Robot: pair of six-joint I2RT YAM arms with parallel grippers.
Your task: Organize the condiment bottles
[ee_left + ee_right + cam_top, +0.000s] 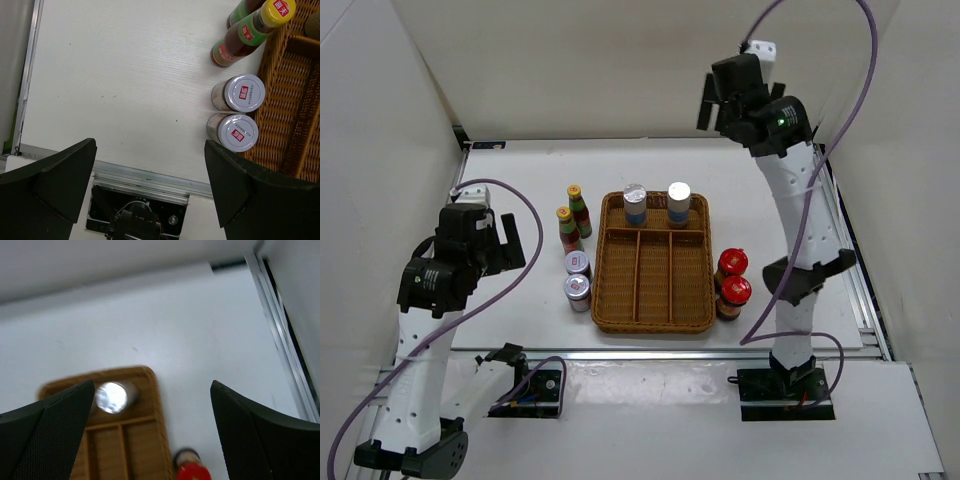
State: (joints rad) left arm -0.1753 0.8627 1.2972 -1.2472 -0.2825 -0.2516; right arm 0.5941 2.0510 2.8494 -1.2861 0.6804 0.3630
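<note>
The left fingers (55,175) are spread wide and hold nothing. They hang over bare white desk (125,75) near its front edge.

Just to their right stand two short silver-lidded jars (238,132), one behind the other and almost touching. Both are close against the outer left wall of a brown wicker tray (280,100). Farther back along that wall stand two slim yellow-capped bottles (248,31) with red and green labels, close together and upright.

The right fingers (45,430) are also spread wide and empty. They are raised high over the back right part of the desk, well above everything on it. That wrist view is blurred. It shows only the silver top of one shaker in the tray's back corner and a red cap on the desk beside the tray's right wall.

From above, the tray sits in the middle of the desk. It has one crosswise compartment at the back and three long ones running toward the front. Two taller silver-capped shakers (635,203) stand upright side by side in the back compartment. Two red-capped dark jars (735,291) stand on the desk just outside the tray's right wall, one behind the other and touching.
</note>
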